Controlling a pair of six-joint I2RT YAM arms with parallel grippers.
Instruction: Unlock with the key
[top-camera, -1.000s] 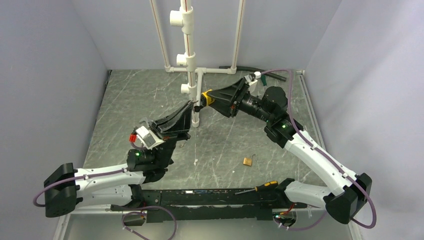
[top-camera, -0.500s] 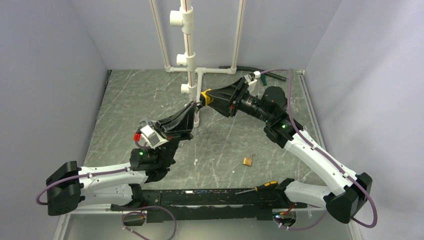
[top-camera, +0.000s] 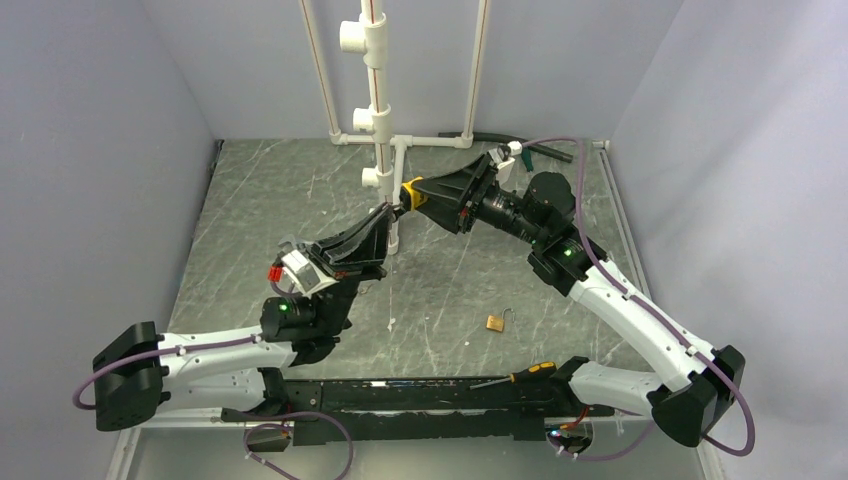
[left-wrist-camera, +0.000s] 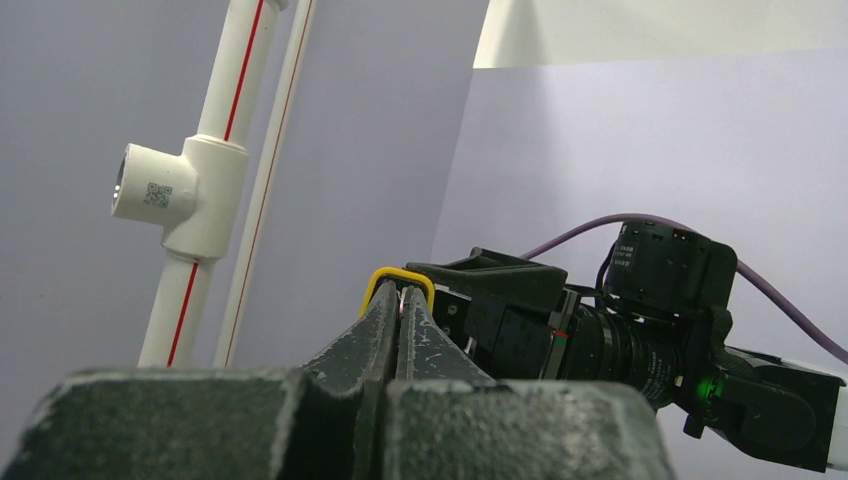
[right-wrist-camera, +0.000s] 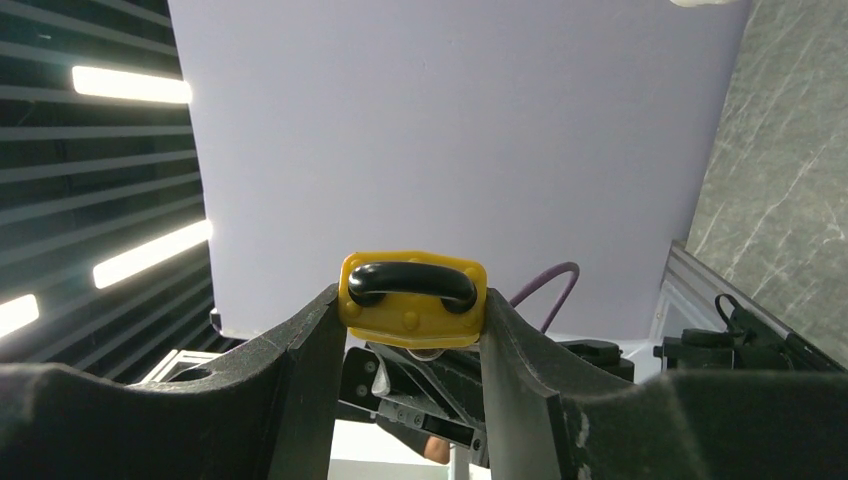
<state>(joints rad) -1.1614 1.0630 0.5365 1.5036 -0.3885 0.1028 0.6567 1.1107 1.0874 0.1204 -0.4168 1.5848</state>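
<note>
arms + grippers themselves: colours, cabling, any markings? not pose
The left arm and right arm: white shells, black joints, a purple cable along each, green LED lit. The left gripper and right gripper: black, tapered fingers. The left wrist has a red connector.

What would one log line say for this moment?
right hand: holds padlock aloft | left hand: pinches key at padlock
</note>
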